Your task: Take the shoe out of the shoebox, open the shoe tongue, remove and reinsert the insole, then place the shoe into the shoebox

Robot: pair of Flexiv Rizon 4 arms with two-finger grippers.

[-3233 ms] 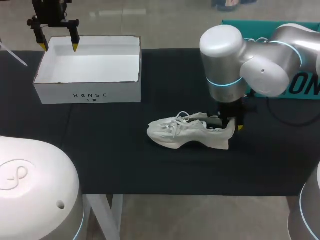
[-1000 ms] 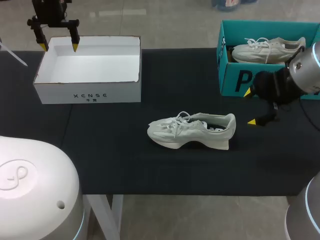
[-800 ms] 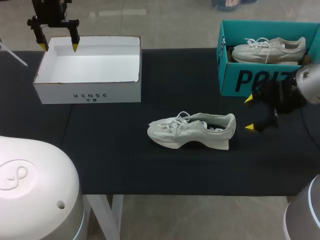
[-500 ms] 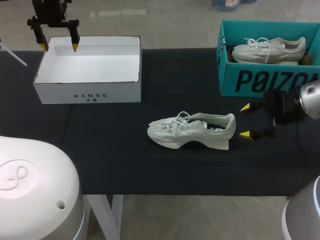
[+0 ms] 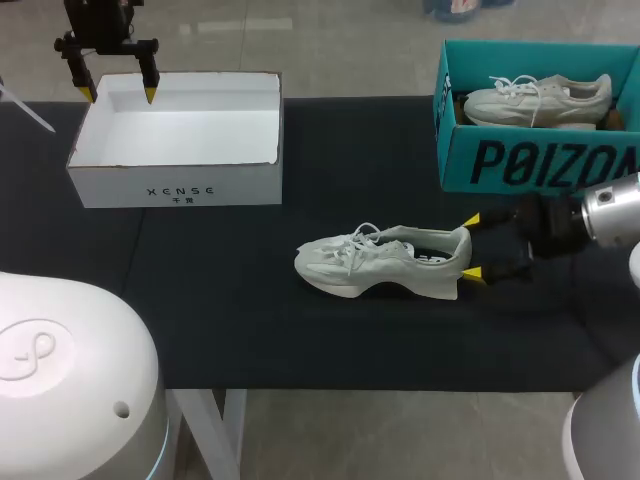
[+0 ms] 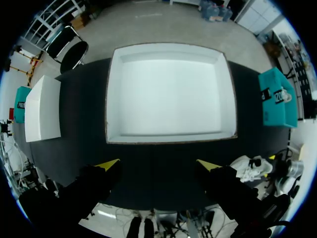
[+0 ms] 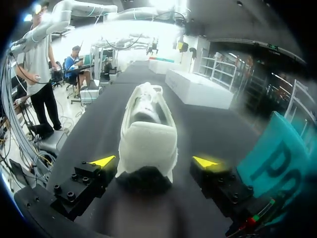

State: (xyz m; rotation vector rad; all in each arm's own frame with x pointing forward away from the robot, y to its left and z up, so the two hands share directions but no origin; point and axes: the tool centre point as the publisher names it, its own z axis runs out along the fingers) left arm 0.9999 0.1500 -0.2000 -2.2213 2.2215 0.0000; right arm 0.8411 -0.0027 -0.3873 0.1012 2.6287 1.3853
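Note:
A white sneaker lies on its sole mid-table on the dark cloth, toe to the left and heel to the right. My right gripper is level with the heel, open, with one yellow tip on each side of it. In the right wrist view the heel sits in the gap of my right gripper, and neither finger touches it. The empty white shoebox stands at the far left. My left gripper hangs open over its far rim, and its wrist view looks straight down into the box from my left gripper.
A teal shoebox with a second pale shoe in it stands at the back right, just beyond my right arm. It also shows beside the right gripper as the teal box. Bare dark cloth lies between the sneaker and the white box.
My right gripper has swung from in front of the teal box down and left to the sneaker's heel, staying open. The sneaker, white box and left arm have not moved.

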